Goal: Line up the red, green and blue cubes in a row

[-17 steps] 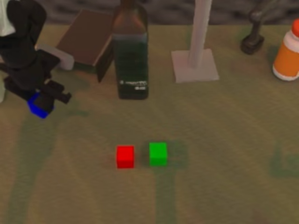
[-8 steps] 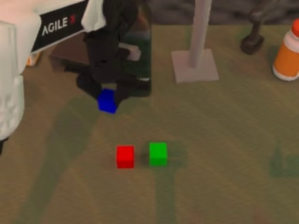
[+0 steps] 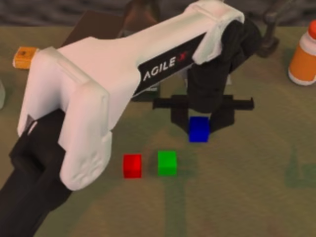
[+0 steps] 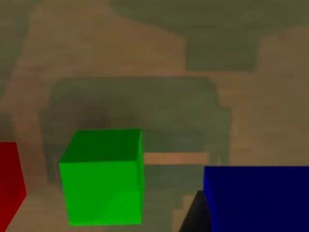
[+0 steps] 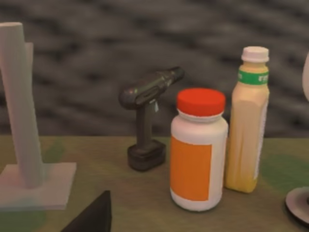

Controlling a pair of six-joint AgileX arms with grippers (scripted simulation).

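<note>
The left gripper (image 3: 200, 121) is clenched on the blue cube (image 3: 199, 129), its dark fingers (image 3: 220, 118) pressed against the cube's two sides, and it carries the cube above the table, just beyond and to the right of the green cube (image 3: 167, 162). In the left wrist view the blue cube (image 4: 256, 198) sits against a dark fingertip, with the green cube (image 4: 104, 176) on the table below and the edge of the red cube (image 4: 10, 183) past it. The red cube (image 3: 132, 165) and the green cube stand side by side near the middle of the table (image 3: 247, 197), a narrow gap between them, red on the left.

The left arm's white link reaches across from the near left and covers most of the dark bottle (image 3: 140, 15) and the brown box (image 3: 94, 24) at the far side. A small orange-and-white box (image 3: 24, 56) lies at the far left. Behind the gripper stands a white post on a flat base (image 5: 21, 145). Farther right are a dark power drill (image 5: 147, 121), an orange-labelled white jar with a red lid (image 5: 199, 150) and a tall yellow bottle with a white cap (image 5: 248, 125). The right arm is out of the top view; its wrist camera faces these far-right things, and whether its gripper is clenched or released cannot be told.

Half a second ago the blue cube hung well beyond and slightly to the left of the red cube, in front of the dark bottle; a second ago it was at the far left edge. It has since travelled right, past both cubes. The red and green cubes have not moved.
</note>
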